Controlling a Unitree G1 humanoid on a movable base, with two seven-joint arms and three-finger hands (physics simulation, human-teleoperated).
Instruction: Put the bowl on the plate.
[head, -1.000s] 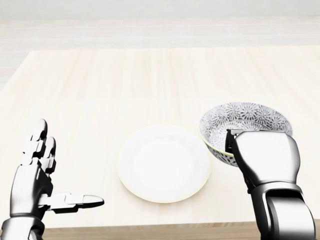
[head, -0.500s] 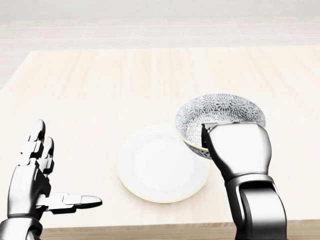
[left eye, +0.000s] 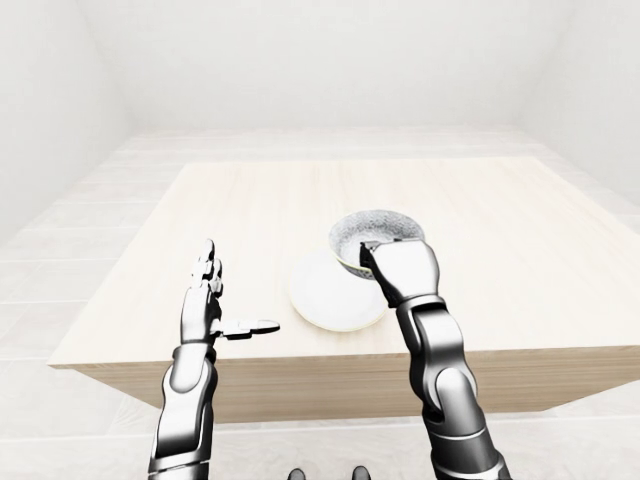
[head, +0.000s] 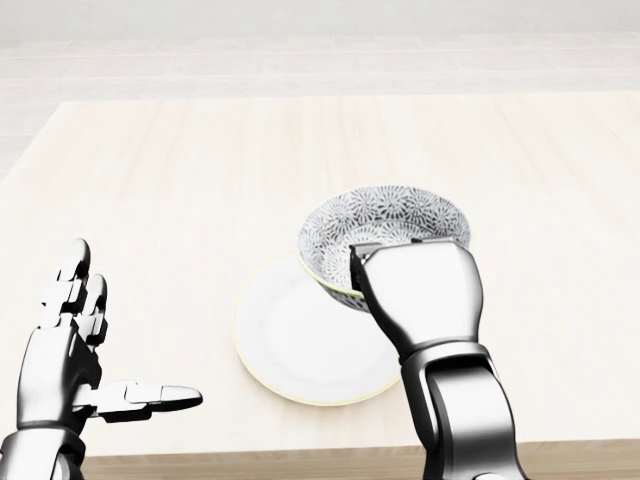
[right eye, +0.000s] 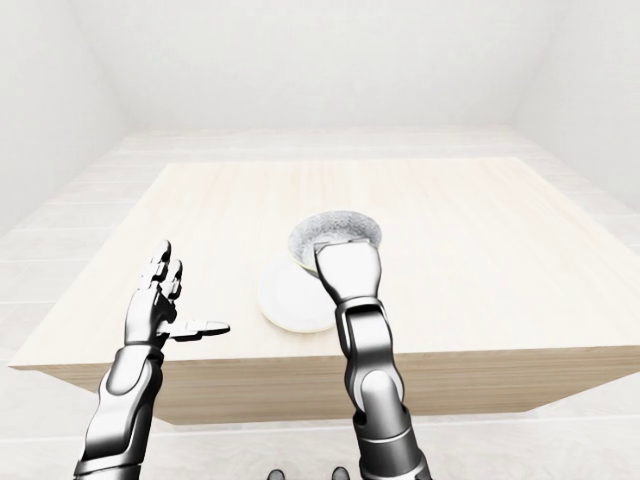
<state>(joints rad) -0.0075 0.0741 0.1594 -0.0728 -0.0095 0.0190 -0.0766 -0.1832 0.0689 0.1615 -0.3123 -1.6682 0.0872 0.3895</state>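
A grey floral-patterned bowl hangs in the head view just above the upper right rim of a white plate. My right hand is shut on the bowl's near rim, and its palm hides that side of the bowl. The bowl overlaps the plate's right part. At the lower left my left hand stands open, fingers up and thumb pointing right, apart from the plate with nothing in it.
Both things are over a pale wooden table whose near edge runs just below my hands. White floor and walls surround the table in the eye views.
My right hand has carried the bowl leftward, from beside the plate's right edge to over its right part. The left hand has stayed nearly still.
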